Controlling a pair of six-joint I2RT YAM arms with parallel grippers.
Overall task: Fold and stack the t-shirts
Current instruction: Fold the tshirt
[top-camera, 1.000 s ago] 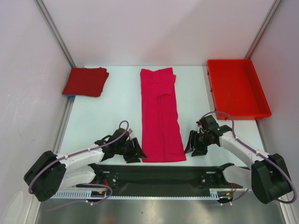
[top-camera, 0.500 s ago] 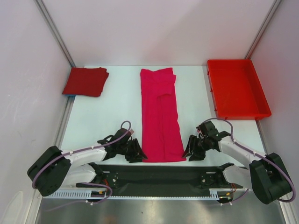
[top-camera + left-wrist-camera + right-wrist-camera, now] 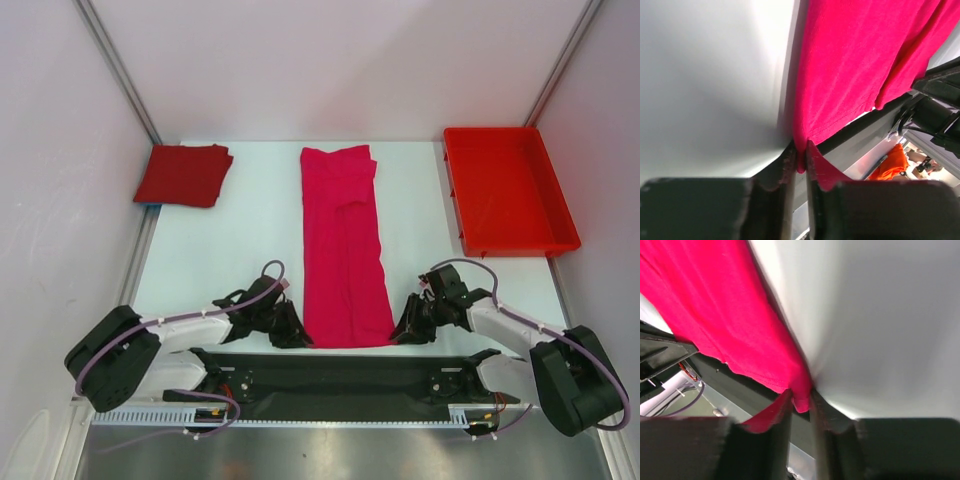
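The magenta-pink t-shirt (image 3: 343,240) lies folded into a long narrow strip down the middle of the table. My left gripper (image 3: 298,338) is at its near left corner, shut on the cloth; the left wrist view shows the pink corner (image 3: 801,159) pinched between the fingers. My right gripper (image 3: 398,333) is at its near right corner, shut on the cloth; the right wrist view shows the pink corner (image 3: 801,400) between the fingers. The darker crimson t-shirt (image 3: 183,174) lies folded at the far left.
A rigid red plastic tray (image 3: 508,190) stands at the far right. White walls close the table on the left, back and right. The black base rail (image 3: 340,375) runs along the near edge just in front of the pink shirt's hem.
Both grippers have moved inward to the near corners of the pink shirt and closed on them. The shirts and the tray have not moved.
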